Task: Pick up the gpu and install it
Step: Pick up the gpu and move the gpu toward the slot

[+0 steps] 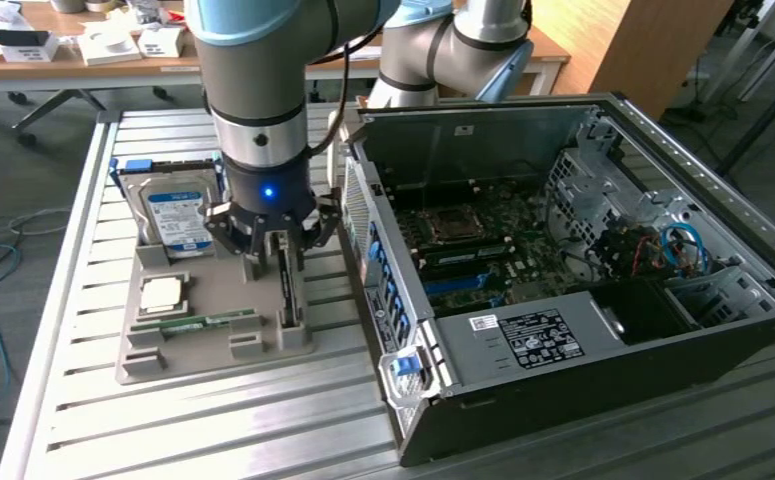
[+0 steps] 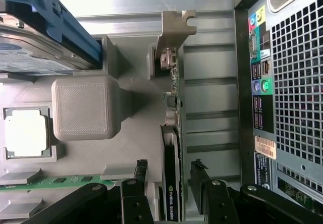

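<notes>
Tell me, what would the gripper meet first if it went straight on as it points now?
Probably the gpu, standing on edge in the grey holder: the open gripper is centred over its edge. Depth is unclear; the fingers might pass beside it.

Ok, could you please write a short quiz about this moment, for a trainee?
1. True or false: the gpu already sits inside the PC case.
2. Which part lies flat in the tray next to the memory stick? A) CPU B) keyboard C) mouse
3. Fill in: the open gripper has its fingers on ___ sides of the gpu, not touching it.

Key
1. False: it stands on edge in the tray.
2. A
3. both
</notes>
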`<state>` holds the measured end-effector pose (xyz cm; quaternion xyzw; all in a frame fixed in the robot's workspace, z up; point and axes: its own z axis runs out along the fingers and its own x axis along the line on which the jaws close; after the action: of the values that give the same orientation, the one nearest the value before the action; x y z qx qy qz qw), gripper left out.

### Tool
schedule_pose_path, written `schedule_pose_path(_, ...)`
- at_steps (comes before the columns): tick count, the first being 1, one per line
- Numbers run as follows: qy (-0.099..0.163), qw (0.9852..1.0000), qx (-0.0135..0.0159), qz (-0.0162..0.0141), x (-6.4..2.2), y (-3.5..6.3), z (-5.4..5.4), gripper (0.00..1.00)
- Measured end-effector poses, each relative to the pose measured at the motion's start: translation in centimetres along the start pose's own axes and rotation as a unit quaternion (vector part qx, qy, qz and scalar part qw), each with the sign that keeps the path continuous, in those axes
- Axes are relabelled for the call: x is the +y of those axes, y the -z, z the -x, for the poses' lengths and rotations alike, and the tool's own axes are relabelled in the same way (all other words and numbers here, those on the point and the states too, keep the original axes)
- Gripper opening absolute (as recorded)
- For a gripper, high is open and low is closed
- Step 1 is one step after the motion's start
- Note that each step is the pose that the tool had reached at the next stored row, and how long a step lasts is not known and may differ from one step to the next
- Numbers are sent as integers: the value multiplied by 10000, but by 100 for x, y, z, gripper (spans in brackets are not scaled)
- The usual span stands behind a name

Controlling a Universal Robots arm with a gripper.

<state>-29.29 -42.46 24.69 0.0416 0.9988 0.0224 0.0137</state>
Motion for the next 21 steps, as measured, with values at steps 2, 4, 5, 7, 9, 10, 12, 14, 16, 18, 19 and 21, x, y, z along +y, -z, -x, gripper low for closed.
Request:
schedule_pose_path(2,0,10000,-1,0,-1,-34,-1,47)
schedule_pose_path(4,0,10000,0,1,-3,-55,-1,47)
schedule_pose_path(5,0,10000,0,0,-3,-58,-1,47)
schedule_pose_path(7,0,10000,1,-1,-3,-59,-1,47)
schedule_pose_path(9,1,10000,-1,1,-2,-64,9,47)
schedule_pose_path(10,1,10000,-1,1,-2,-65,11,47)
schedule_pose_path(12,0,10000,0,1,-2,-76,10,47)
schedule_pose_path(14,0,10000,0,1,-3,-96,10,47)
schedule_pose_path(16,0,10000,0,1,-4,-113,10,47)
schedule_pose_path(18,0,10000,0,0,-5,-127,9,47)
schedule_pose_path(19,0,10000,0,0,-5,-131,9,47)
schedule_pose_path(21,0,10000,1,-1,-5,-132,10,47)
